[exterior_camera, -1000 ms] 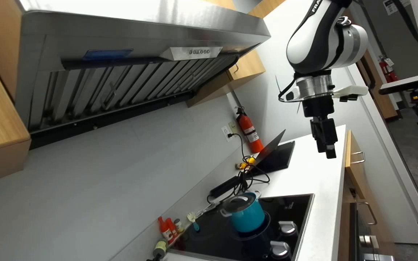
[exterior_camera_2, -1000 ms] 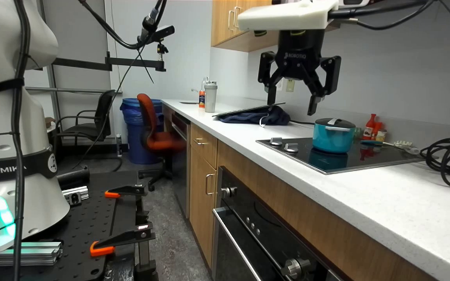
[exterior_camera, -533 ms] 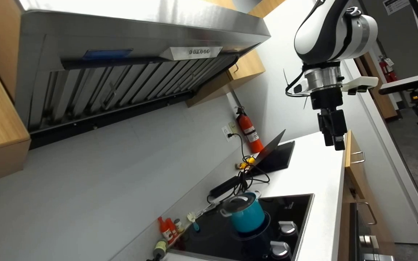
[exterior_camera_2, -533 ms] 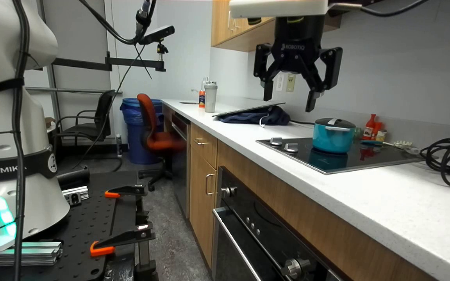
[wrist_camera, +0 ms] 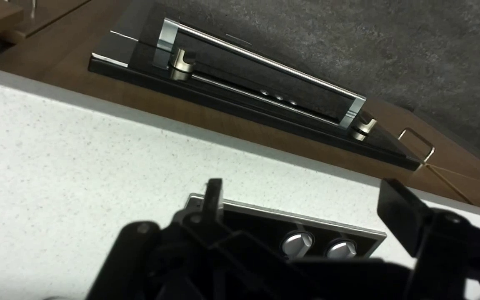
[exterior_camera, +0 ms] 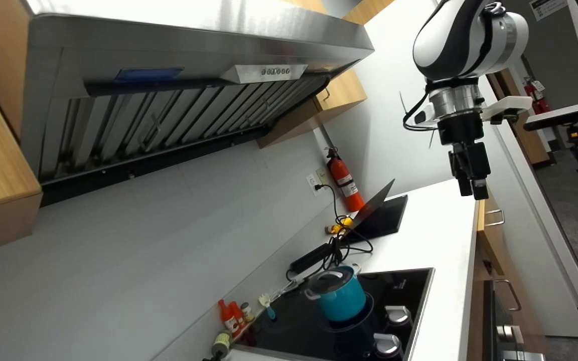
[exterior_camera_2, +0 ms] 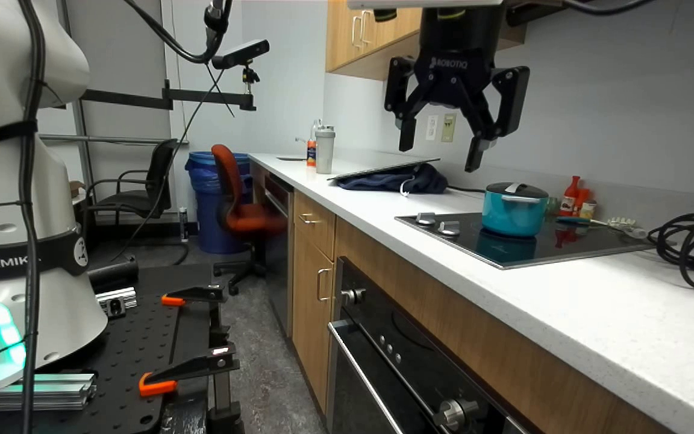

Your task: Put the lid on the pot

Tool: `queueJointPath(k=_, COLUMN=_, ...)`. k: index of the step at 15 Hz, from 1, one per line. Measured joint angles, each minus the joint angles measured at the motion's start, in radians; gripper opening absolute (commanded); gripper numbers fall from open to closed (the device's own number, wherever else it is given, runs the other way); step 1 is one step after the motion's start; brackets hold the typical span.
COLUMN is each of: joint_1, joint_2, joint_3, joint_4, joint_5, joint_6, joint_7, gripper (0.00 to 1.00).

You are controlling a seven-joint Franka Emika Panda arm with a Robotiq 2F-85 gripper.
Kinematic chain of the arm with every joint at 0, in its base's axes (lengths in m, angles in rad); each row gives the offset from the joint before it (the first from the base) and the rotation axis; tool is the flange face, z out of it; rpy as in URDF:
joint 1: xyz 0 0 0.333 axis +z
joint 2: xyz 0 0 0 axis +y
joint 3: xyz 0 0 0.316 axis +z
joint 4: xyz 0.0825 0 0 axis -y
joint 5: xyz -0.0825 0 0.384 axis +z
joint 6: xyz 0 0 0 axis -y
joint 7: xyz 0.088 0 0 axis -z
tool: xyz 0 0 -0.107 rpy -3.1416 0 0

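Observation:
The teal pot (exterior_camera: 345, 302) stands upright on the black cooktop in both exterior views (exterior_camera_2: 512, 216). The lid (exterior_camera: 330, 281) lies on top of the pot; it looks dark with a pale handle and sits about level on the rim in an exterior view (exterior_camera_2: 517, 189). My gripper (exterior_camera: 472, 193) is open and empty, fingers pointing down. It hangs in the air well above the counter, apart from the pot and lid, as an exterior view (exterior_camera_2: 439, 154) also shows. In the wrist view my open fingers (wrist_camera: 300, 185) have nothing between them; pot and lid do not show there.
The cooktop (exterior_camera_2: 588, 247) has silver knobs (wrist_camera: 297, 245) near its edge. Red bottles (exterior_camera: 229, 318) and a utensil (exterior_camera: 267, 306) lie along the wall. A laptop (exterior_camera: 377, 215) and cables stand behind the stove. A range hood (exterior_camera: 193, 45) overhangs. The counter's front edge (wrist_camera: 240, 143) borders the oven.
My gripper has moved up and away from the cooktop, toward the counter's front edge in an exterior view. It stays open. The pot and lid have not moved.

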State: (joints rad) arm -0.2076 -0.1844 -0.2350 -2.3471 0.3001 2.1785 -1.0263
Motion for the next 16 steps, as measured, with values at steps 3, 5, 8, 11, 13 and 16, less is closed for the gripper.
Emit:
queueJointPath(k=3, joint_1=0.0, joint_2=-0.005, joint_3=-0.013, joint_4=0.012, joint_5=-0.001, joint_6=-0.033, joint_7=0.0, gripper=0.95)
queueJointPath(k=5, joint_1=0.0, joint_2=-0.009, joint_3=-0.021, joint_4=0.021, joint_5=-0.001, joint_6=-0.048, joint_7=0.0, gripper=0.95)
queueJointPath(k=8, joint_1=0.0, joint_2=-0.012, joint_3=-0.029, joint_4=0.03, joint_5=-0.001, joint_6=-0.054, joint_7=0.0, gripper=0.94)
queueJointPath(k=11, joint_1=0.0, joint_2=-0.012, joint_3=-0.036, joint_4=0.038, joint_5=-0.001, joint_6=-0.055, joint_7=0.0, gripper=0.97)
queueJointPath(k=13, joint_1=0.0, joint_2=-0.012, joint_3=-0.04, joint_4=0.041, joint_5=-0.002, joint_6=-0.055, joint_7=0.0, gripper=0.97)
queueJointPath(k=16, joint_1=0.0, joint_2=-0.012, joint_3=-0.041, joint_4=0.042, joint_5=-0.003, joint_6=-0.055, joint_7=0.0, gripper=0.97)
